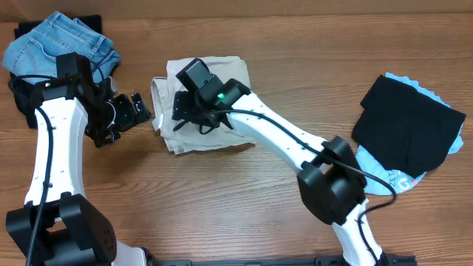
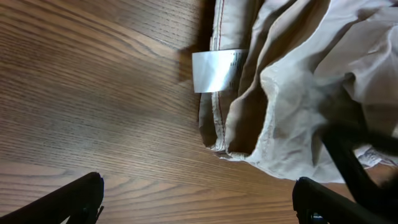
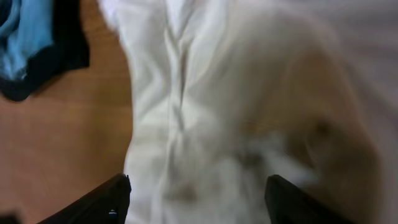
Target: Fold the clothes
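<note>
A: We are seeing the trousers point(image 1: 225, 70) lying mid-desk point(image 1: 222, 214) as a compact bundle of several layers, with the label point(image 2: 217, 70) sticking out at the left edge. We are judging the folding mostly done. The edges are looking rumpled, so some tidying may be remaining

B: Agreed. We are also noting jeans point(image 1: 66, 41) at the far left corner and a black garment point(image 1: 406, 122) lying on a blue garment point(image 1: 384, 177) at the right, both well apart from the bundle

A: End effectors?

B: We are finding the right end effector point(image 3: 199, 193) hanging over the bundle, fingers spread, pinching nothing. Whether it is touching cloth we cannot tell. The left end effector point(image 1: 140, 109) is sitting just beside the label edge, spread wide, holding nothing
</note>
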You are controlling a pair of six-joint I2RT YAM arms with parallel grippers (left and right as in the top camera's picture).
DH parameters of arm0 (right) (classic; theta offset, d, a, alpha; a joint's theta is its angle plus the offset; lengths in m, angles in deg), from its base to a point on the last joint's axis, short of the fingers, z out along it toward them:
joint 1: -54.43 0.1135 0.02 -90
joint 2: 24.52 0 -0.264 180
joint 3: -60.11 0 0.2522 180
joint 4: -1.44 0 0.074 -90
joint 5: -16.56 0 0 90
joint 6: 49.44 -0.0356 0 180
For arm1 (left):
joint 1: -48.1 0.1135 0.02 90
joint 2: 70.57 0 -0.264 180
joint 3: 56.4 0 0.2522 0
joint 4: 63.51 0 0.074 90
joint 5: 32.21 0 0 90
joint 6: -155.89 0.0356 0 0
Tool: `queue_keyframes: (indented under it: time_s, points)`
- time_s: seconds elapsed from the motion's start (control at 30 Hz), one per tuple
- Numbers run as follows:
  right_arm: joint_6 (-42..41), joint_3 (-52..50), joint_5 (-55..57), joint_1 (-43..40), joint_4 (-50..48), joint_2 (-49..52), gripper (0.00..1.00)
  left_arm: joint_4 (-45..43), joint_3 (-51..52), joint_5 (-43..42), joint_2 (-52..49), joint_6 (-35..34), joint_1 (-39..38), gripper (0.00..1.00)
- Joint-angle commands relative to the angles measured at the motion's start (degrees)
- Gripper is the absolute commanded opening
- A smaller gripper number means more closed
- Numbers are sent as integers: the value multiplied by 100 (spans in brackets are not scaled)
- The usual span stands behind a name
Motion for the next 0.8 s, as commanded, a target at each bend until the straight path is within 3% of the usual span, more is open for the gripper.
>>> queue_keyframes:
  time_s: [0.0, 0.17, 0.23, 0.27, 0.33, 0.37, 0.57, 0.6, 0.63, 0.7, 0.77]
  points:
    - [116, 35, 275, -11, -461, 396, 73, 0, -2, -46, 55, 131, -39, 100]
    - [330, 37, 496, -24, -1182, 409, 71, -11, -2, -20, 55, 175, -44, 100]
    - [452, 39, 566, -42, -1327, 409, 46, -17, -2, -11, 55, 175, -44, 100]
    - [452, 39, 608, -79, -1325, 409, 29, -9, -2, 7, 55, 175, -44, 100]
    - [455, 44, 616, -127, -1322, 402, 8, -13, -2, 22, 55, 175, -44, 100]
    - [452, 50, 619, -149, -1305, 391, 4, -11, -2, 59, 55, 175, -44, 100]
    - [431, 50, 874, -168, -813, -168, 4, -13, -2, 103, 55, 175, -44, 100]
    - [428, 50, 901, -168, -739, -214, 10, -11, -2, 101, 55, 175, -44, 100]
    - [433, 48, 822, -168, -734, -214, 54, -11, -2, 90, 55, 173, -44, 100]
    - [651, 48, 798, -168, -732, -203, 61, -11, -2, 90, 55, 173, -44, 100]
    - [2435, 48, 916, -63, -931, -203, 64, -7, -2, 90, 55, 173, -44, 100]
